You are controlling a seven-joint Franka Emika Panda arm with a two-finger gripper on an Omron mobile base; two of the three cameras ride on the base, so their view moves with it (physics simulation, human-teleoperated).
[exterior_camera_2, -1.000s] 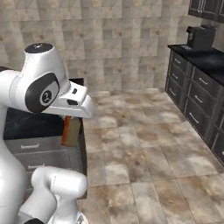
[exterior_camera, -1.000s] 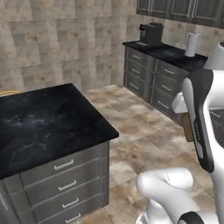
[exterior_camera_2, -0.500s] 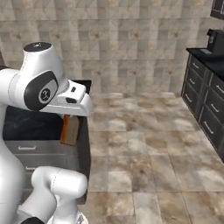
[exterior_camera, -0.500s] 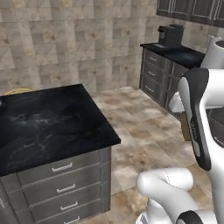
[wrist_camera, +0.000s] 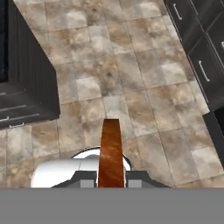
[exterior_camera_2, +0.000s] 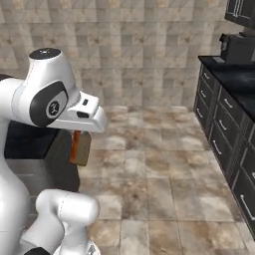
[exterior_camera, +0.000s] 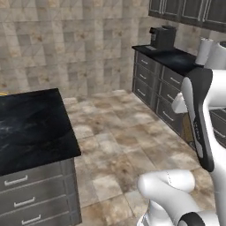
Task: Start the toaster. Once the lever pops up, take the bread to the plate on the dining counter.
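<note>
While the arm stood over open floor, we saw the claw [wrist_camera: 111,183] closed on the bread [wrist_camera: 110,153], the slice pinched edge-on betw. the two fingertips and sticking straight out along the hand view. In the right base view the bread [exterior_camera_2: 80,148] hung below the white wrist as a tan-brown slab w/ a darker crust edge, roughly upright, just beside the near corner of the dining bench [exterior_camera_2: 30,142] but not touching it. In the left base view a thin brown strip of bread [exterior_camera: 191,131] showed behind the forearm.

We saw the dining bench [exterior_camera: 31,128] at the left of the left base view: black marble top w/ white veins, grey drawers under its front edge. In the hand view a corner of that bench [wrist_camera: 26,83] sat at upper left, well apart from the slice.

Along the right wall ran a long black bench [exterior_camera: 174,57] w/ dark drawers; a dark coffee machine [exterior_camera: 162,37] stood near its far end, and a white roll [exterior_camera: 204,50] stood further along the same top. The coffee machine [exterior_camera_2: 238,48] also showed at the far end of that bench [exterior_camera_2: 234,79] in the right base view. Tiled floor [exterior_camera_2: 149,164] lay betw. the two benches. We couldn't make out plate or toaster.
</note>
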